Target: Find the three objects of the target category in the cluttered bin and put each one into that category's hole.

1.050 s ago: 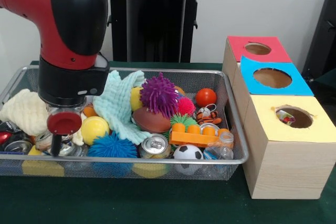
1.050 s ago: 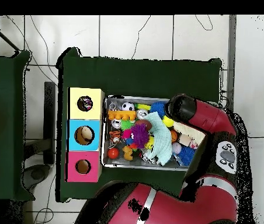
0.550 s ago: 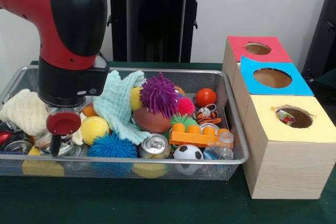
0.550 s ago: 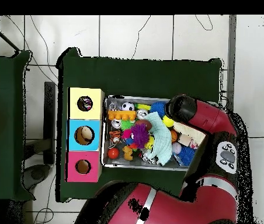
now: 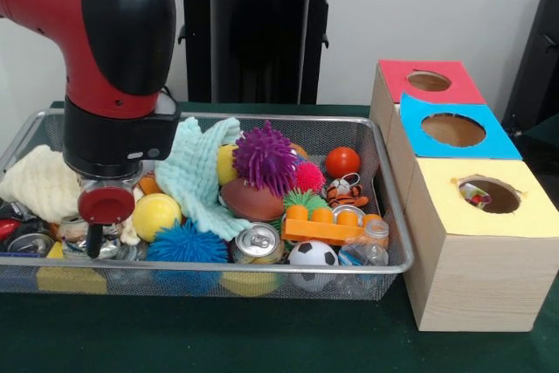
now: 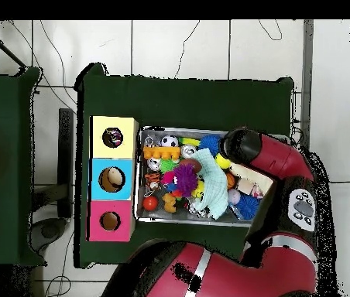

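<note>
A red and black robot arm bends at a black elbow joint and points straight down. Its black wrist housing ends in a round red part and a thin dark tip, the gripper; how its fingers stand cannot be made out. From overhead, the arm curves round from its base.

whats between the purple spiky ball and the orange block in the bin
In the front view, a green spiky ball lies between the purple spiky ball and the orange block, with a brown football beside it.
</note>
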`<action>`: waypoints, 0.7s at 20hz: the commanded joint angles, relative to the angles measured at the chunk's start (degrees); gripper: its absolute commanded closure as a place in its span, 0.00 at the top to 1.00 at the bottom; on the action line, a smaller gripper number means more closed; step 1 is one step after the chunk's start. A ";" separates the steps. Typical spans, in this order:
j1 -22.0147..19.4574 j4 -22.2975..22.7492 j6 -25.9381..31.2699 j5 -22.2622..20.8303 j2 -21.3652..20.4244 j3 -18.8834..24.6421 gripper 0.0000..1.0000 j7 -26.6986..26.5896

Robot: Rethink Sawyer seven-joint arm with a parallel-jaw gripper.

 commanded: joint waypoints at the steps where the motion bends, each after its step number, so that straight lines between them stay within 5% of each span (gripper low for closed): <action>1: -1.97 15.71 -1.76 -1.32 0.83 7.90 0.00 1.00; 14: -1.53 38.95 -7.78 1.20 -8.72 9.37 0.00 7.43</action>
